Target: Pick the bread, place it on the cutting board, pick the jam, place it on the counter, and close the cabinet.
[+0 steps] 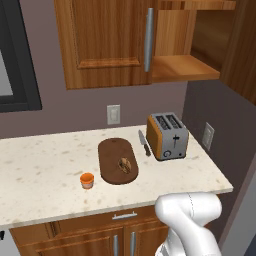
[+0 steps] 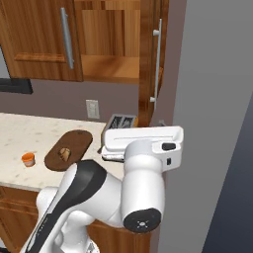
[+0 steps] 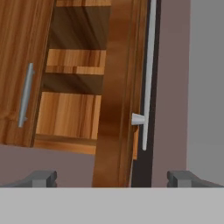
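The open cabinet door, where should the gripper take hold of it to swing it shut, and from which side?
Probably best at the vertical silver bar handle on the open right door. It stands off the panel on a short post, leaving room for a finger behind it. The door is seen nearly edge-on, so come straight ahead, with the open gripper straddling the bar.

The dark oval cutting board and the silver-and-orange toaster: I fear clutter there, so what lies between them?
In the left base view, a black-handled knife lies on the speckled counter between the dark oval cutting board and the silver-and-orange toaster.
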